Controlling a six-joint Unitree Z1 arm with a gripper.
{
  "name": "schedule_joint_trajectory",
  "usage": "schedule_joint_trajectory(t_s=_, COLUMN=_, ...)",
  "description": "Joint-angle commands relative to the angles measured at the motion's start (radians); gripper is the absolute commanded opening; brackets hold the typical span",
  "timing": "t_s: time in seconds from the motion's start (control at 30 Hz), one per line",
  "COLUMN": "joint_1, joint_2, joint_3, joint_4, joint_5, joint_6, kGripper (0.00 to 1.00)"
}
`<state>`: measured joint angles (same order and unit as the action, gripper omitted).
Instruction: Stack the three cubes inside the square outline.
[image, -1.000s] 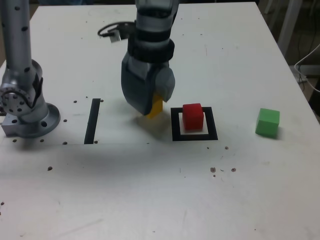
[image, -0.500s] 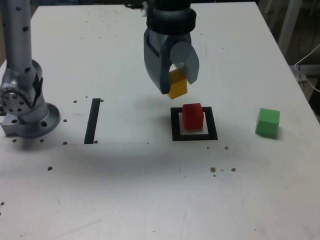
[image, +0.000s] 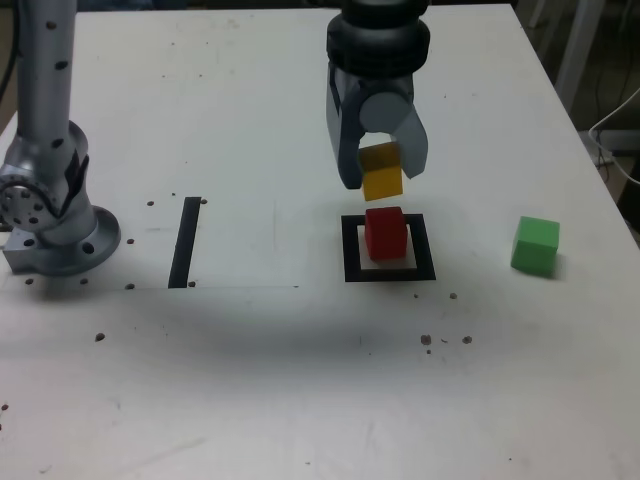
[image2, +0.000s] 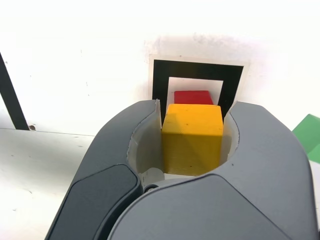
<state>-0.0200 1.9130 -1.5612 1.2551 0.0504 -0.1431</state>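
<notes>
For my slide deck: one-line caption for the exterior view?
End effector holds the yellow cube just above the red cube in the square outline; green cube waits aside.

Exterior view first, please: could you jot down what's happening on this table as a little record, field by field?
gripper: shut on the yellow cube, held in the air
red cube: sitting inside the square outline, just below the yellow cube
green cube: alone on the table, toward the exterior view's right
stack so far: one cube in the outline
</notes>
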Motion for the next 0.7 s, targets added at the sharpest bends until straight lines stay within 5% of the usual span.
schedule_joint_trajectory(t_s=0.0, joint_1=-0.014, joint_2=0.013, joint_3=-0.001, joint_4=0.003, joint_5=0.005, joint_6=0.003, kGripper=0.33)
schedule_joint_trajectory(t_s=0.67, joint_1=-0.058, joint_2=0.064, joint_3=-0.019, joint_4=-0.01, joint_5=0.004, joint_6=-0.037, kGripper=0.33)
